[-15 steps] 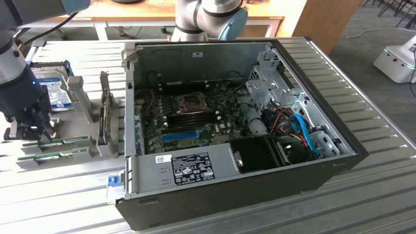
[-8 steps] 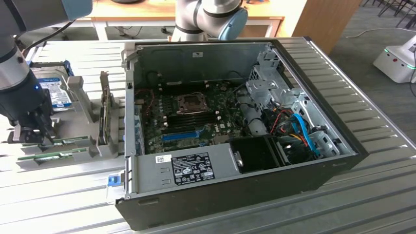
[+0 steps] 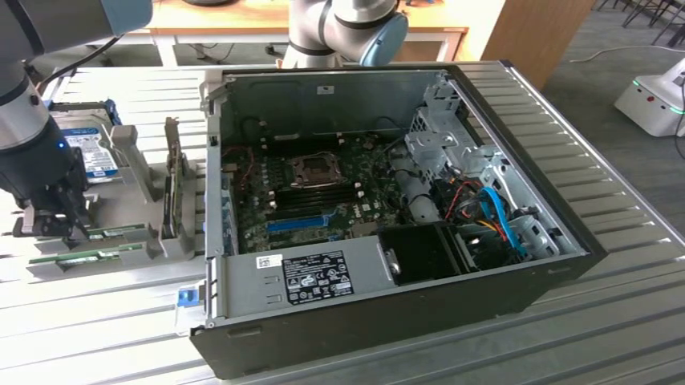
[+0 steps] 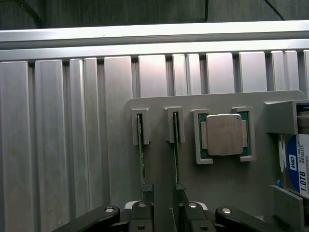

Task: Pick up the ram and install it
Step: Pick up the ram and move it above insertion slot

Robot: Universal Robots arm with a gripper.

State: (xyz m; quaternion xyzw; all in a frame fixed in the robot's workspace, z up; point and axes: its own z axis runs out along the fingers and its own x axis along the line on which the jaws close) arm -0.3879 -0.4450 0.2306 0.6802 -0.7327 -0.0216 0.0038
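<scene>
Two ram sticks stand on edge in a grey holder tray (image 4: 231, 188), side by side: one ram (image 4: 141, 154) and the other ram (image 4: 175, 157), both thin green boards. In the exterior view they lie at the tray's near end, ram (image 3: 115, 233) and ram (image 3: 88, 258). My gripper (image 4: 163, 195) hangs low over the sticks' near ends, open, with one fingertip (image 4: 147, 189) by the first stick and the other by the second. Nothing is held. In the exterior view the gripper (image 3: 48, 228) is at the tray's left end.
The open PC case (image 3: 514, 265) fills the middle, its black memory slots (image 3: 321, 195) beside the CPU socket and a blue expansion slot (image 3: 294, 224) below. The tray also holds a CPU (image 4: 224, 134), a hard drive (image 3: 91, 152) and an upright card (image 3: 172, 188). A second arm (image 3: 342, 28) stands behind.
</scene>
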